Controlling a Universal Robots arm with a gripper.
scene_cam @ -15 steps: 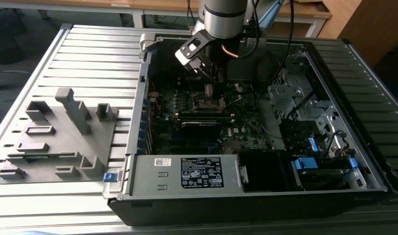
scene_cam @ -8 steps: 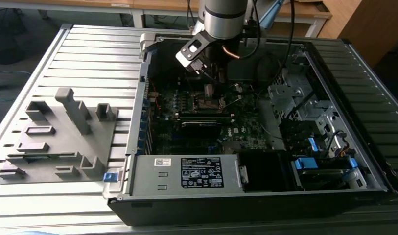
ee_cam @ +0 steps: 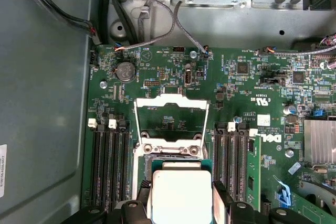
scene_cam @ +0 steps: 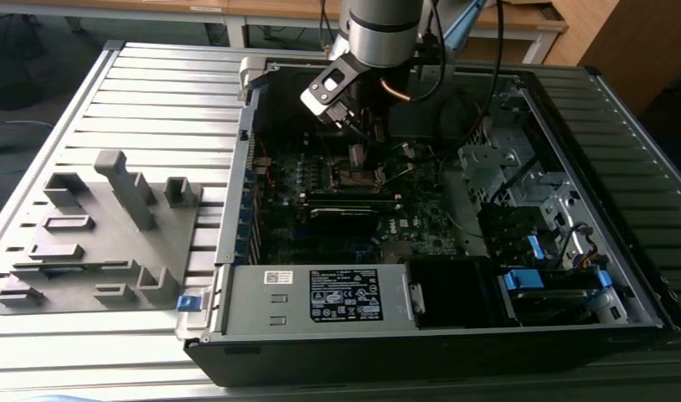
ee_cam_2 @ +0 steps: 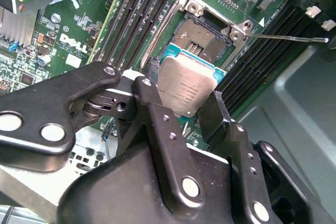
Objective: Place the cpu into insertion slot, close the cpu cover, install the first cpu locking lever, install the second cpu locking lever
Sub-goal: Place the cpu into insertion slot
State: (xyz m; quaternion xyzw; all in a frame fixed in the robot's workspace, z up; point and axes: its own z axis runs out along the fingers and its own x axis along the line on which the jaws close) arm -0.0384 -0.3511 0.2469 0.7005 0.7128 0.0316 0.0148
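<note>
"Cpu — where is it, and what has it?" asks the note-taker.

"In the end effector. The two black fingers are clamped on opposite edges of the chip, silver top showing in both wrist views. It's held over the green motherboard, at the edge of the insertion slot, not seated in it. Can't tell whether it touches the slot's rim."

"Slot condition?"

"Bare, with the dark contact field showing in the second wrist view. Cpu cover stands raised off it; in the first wrist view the board shows through its square cut-out. One thin locking lever sticks out from the slot's corner, lying free. Long black memory slots run along both sides."

"Wider layout, exterior view?"

"Open computer case lies on the slatted metal counter. Arm hangs in at 12 o'clock, end effector low over the middle of the board. A grey moulded fixture sits on the counter at 9 o'clock of the case, apart from it. The labelled silver power supply is at 6 o'clock of the motherboard, inside the case. Blue tabs toward 4 o'clock."
</note>
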